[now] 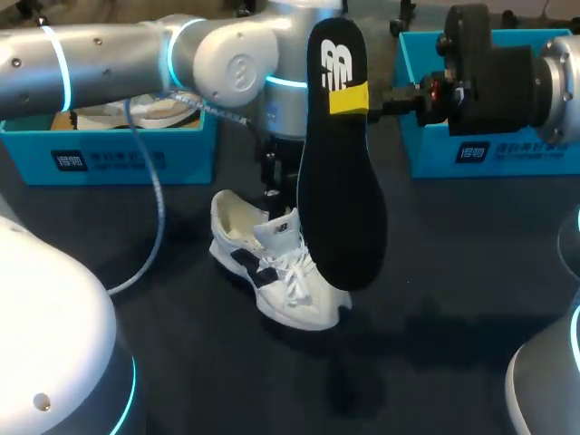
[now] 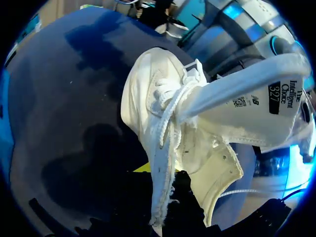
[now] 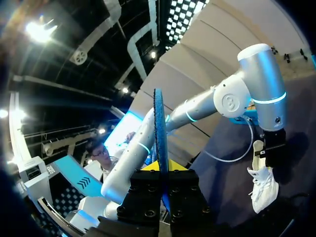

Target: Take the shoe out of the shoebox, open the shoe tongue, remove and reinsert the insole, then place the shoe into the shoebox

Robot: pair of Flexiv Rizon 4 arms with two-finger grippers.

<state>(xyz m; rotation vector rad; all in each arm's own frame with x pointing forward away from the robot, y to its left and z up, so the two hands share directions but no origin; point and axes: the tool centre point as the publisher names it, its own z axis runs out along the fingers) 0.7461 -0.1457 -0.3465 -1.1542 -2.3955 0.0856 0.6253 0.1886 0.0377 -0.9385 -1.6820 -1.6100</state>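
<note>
A white shoe with dark side stripes lies on the black table, toe toward the front. My left gripper comes down on its heel end. In the left wrist view that gripper is shut on the shoe's collar edge, and the tongue is folded up and out. My right gripper is shut on the heel end of the black insole, which hangs upright above the shoe, toe down. The right wrist view shows the insole edge-on between its fingers, with the shoe beyond it.
A blue shoebox holding another shoe stands at the back left. A second blue shoebox stands at the back right, behind my right wrist. A grey cable loops down from my left arm onto the table.
</note>
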